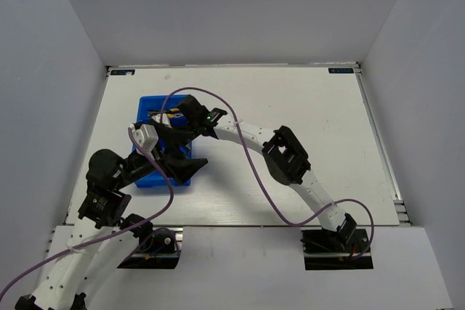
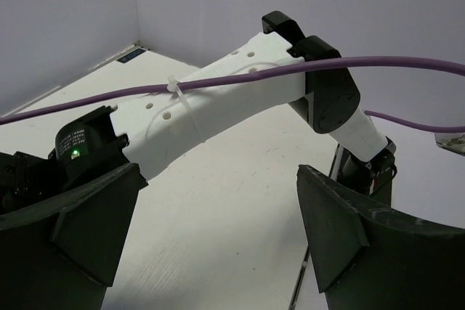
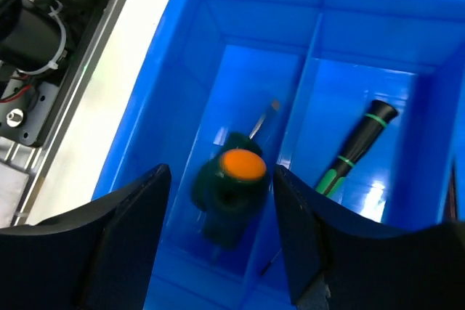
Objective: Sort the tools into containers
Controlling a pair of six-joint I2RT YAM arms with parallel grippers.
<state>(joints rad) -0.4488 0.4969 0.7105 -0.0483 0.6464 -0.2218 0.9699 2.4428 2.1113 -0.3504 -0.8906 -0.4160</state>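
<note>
Nearest, the left gripper (image 2: 218,212) hangs wide open and empty high above the right edge of the blue tray (image 1: 145,179). Farther, the right gripper (image 3: 221,179) stands open above a stubby green-handled screwdriver (image 3: 231,190) lying in one compartment. A thin green-handled screwdriver (image 3: 352,150) lies in the next. No tool shows outside the tray, so sorting looks nearly done

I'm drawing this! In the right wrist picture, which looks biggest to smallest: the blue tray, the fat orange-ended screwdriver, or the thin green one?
1. Blue tray, by far.
2. Fat screwdriver: it looks bulkier.
3. Thin screwdriver, though similar in length; the fat one may be nearer the camera.
</note>
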